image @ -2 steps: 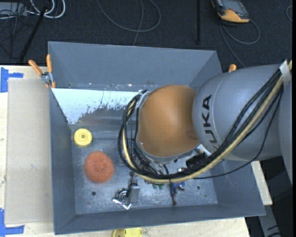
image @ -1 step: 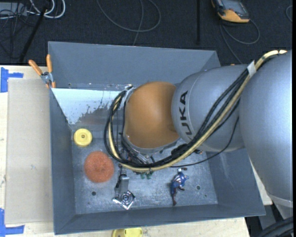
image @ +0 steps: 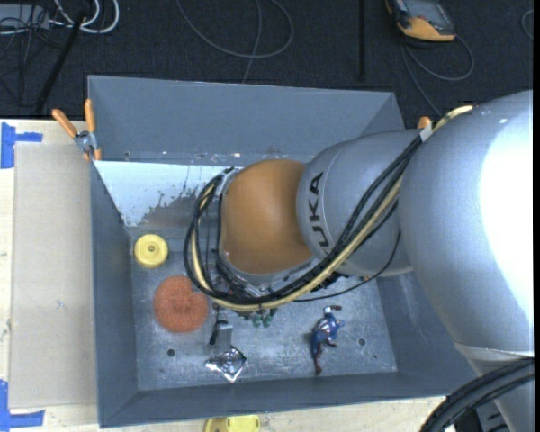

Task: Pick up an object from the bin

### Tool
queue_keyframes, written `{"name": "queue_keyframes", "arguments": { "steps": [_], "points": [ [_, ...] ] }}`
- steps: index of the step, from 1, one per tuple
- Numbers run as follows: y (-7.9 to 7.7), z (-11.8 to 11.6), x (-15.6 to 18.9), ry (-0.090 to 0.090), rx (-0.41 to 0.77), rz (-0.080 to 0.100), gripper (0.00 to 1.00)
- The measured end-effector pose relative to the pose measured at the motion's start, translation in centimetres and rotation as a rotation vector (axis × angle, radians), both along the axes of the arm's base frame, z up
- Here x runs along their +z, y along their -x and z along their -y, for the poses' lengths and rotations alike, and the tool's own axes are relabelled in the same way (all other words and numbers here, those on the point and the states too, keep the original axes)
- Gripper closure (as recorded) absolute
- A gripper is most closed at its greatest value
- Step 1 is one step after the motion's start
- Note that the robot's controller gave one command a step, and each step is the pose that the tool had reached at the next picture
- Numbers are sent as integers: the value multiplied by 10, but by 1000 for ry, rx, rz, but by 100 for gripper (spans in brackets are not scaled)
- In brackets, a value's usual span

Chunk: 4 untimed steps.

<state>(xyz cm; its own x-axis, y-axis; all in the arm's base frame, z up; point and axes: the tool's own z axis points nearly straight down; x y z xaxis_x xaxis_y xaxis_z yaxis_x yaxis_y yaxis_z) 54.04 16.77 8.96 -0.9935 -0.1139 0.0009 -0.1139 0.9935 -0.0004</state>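
The grey arm [image: 450, 232] reaches over the bin [image: 117, 331], its orange cover [image: 261, 219] hiding most of the gripper [image: 252, 311], low over the middle of the floor; whether it is open, closed or has hold of anything cannot be told. Nearest, on the view's left, lies a rust-red fuzzy ball [image: 180, 304], a yellow disc [image: 150, 251] behind it. A blue figure [image: 324, 331] lies front right, crumpled foil [image: 227, 364] at the front, beside a small dark piece [image: 220, 333], perhaps a clip

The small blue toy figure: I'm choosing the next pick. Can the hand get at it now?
Probably yes: the small blue toy figure lies alone on the floor of the grey metal bin, with nothing over it, just beside the hand.
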Motion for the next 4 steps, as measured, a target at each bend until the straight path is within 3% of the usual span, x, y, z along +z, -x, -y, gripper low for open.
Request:
{"name": "queue_keyframes", "arguments": {
  "steps": [1,2,3,4],
  "points": [
    [-39,-4,-20,-1,-70,2,100],
    [-39,-4,-20,-1,-71,2,100],
    [-69,-2,69,-1,-31,3,100],
    [-69,-2,69,-1,-33,3,100]
  ]
}}
